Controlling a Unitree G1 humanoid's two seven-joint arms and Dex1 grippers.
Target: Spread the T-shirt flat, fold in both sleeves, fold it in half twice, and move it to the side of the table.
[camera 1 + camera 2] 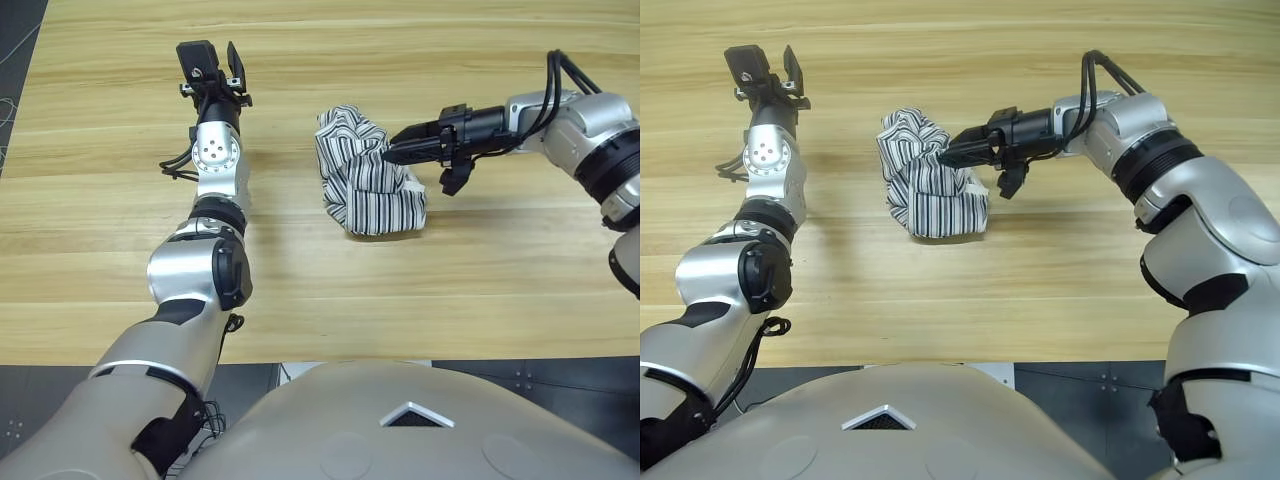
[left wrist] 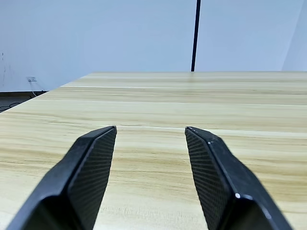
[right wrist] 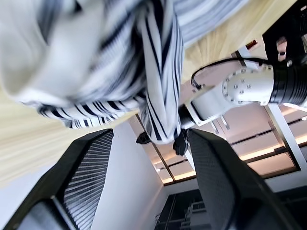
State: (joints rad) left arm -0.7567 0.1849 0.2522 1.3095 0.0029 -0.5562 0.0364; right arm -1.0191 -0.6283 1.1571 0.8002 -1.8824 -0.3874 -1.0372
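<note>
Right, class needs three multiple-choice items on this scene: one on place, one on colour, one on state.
1. Where is the T-shirt? A) on the floor B) middle of the table C) on a chair
2. Its pattern? A) plain red B) dark and white stripes C) green dots
3. The left gripper is? A) open, empty B) shut on the shirt C) shut on a cup
Key: 1B, it lies on the wood at the right gripper; 2B, stripes cover it; 3A, its fingers stand apart over bare wood.
</note>
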